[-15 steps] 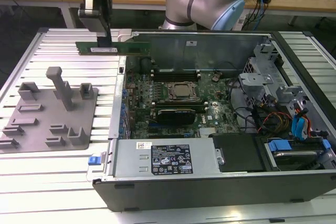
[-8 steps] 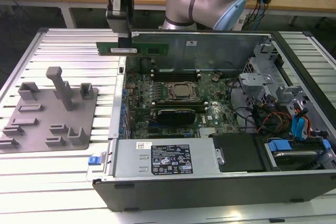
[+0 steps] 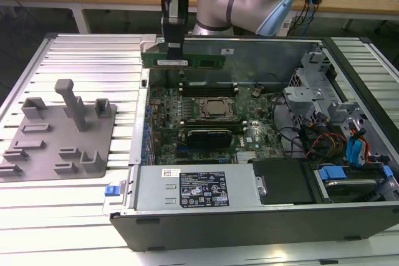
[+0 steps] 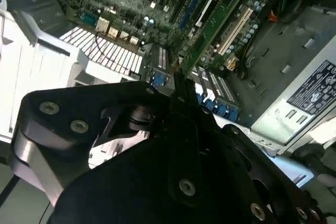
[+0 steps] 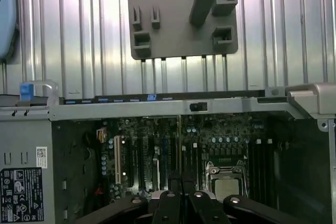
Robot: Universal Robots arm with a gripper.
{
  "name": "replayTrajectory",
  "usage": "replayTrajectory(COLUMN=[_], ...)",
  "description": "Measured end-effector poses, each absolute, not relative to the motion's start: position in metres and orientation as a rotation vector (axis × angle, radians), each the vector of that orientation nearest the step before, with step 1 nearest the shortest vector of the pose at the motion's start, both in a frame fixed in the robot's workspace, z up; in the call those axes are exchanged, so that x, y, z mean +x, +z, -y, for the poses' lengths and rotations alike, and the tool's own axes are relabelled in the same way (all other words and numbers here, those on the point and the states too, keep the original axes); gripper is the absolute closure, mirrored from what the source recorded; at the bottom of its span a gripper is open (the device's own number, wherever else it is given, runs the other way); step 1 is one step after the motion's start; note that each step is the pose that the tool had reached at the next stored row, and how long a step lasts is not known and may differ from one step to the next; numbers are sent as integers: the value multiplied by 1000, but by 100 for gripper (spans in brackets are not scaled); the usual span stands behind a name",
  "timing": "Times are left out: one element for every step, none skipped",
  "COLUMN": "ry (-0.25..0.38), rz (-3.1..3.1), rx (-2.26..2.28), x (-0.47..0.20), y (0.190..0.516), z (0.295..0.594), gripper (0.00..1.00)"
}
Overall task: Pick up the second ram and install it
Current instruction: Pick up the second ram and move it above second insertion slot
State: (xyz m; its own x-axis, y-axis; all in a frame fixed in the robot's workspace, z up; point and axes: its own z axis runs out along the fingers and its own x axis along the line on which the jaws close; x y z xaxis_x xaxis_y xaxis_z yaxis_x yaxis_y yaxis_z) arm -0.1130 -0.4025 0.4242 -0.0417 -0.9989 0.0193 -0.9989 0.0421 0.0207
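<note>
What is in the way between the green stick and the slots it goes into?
Nothing that shows. The claw holds the RAM stick in the air over the open computer case. The dark memory slots by the CPU socket lie below it, with only air between.

Ribbed table with grey fixture plate and open computer case
</note>
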Motion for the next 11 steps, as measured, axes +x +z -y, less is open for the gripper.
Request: replayTrajectory(ry=[-2,-2,-3,-3,-3,-3,-3,-3,-3,-3,-3], rz=[2250,2251,2257,2260,2262,2262,2263,2264,2266,2268,2269], rx=[2152,2151,2145,2141,2139,2139,2138,2137,2135,2133,2131], x=[-108,-105,-92,-82,-76,-74,-72,-70,-64,-61,-59], y=[422,420,414,409,405,403,402,400,395,391,387], z=[403,403,403,402,402,401,401,401,400,400,400], gripper=[91,91,91,91,91,91,91,91,91,91,91])
